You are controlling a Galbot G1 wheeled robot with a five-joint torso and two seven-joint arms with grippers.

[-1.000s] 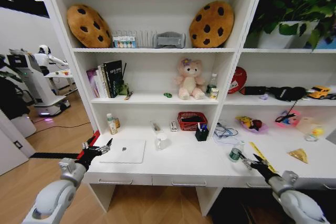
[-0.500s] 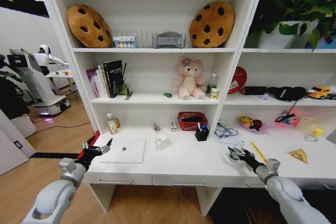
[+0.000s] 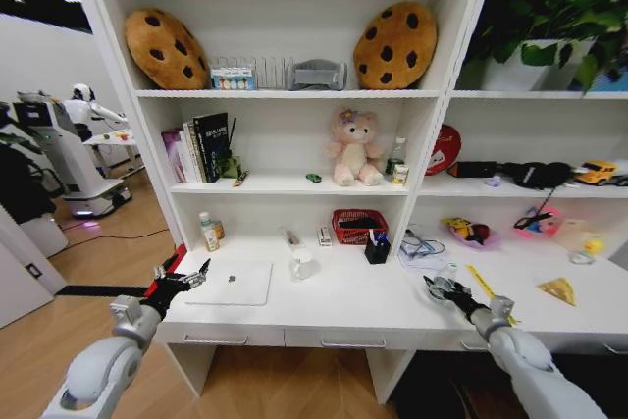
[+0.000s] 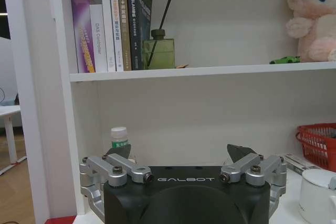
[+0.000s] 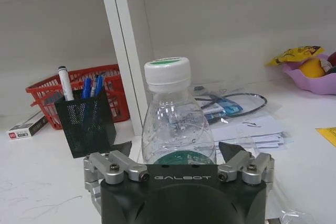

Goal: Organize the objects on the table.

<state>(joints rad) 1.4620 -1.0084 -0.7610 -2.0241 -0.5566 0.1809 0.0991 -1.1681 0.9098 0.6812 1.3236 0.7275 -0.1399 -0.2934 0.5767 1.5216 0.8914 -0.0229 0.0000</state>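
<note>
Clear plastic bottle (image 5: 175, 124), white-capped: light, thin-walled, slippery; grip low on body.
Right gripper (image 5: 178, 153): spread, flanking bottle on white desk top (image 3: 343, 301).
Left gripper (image 4: 181, 153): spread, idle, near silver-white laptop (image 3: 233, 283).

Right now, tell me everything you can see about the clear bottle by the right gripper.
The clear bottle is see-through plastic with a white screw cap and a green label band low down. It stands upright on the white desk, in front of the black mesh pen holder. The right gripper brackets it, open, one finger either side.
</note>
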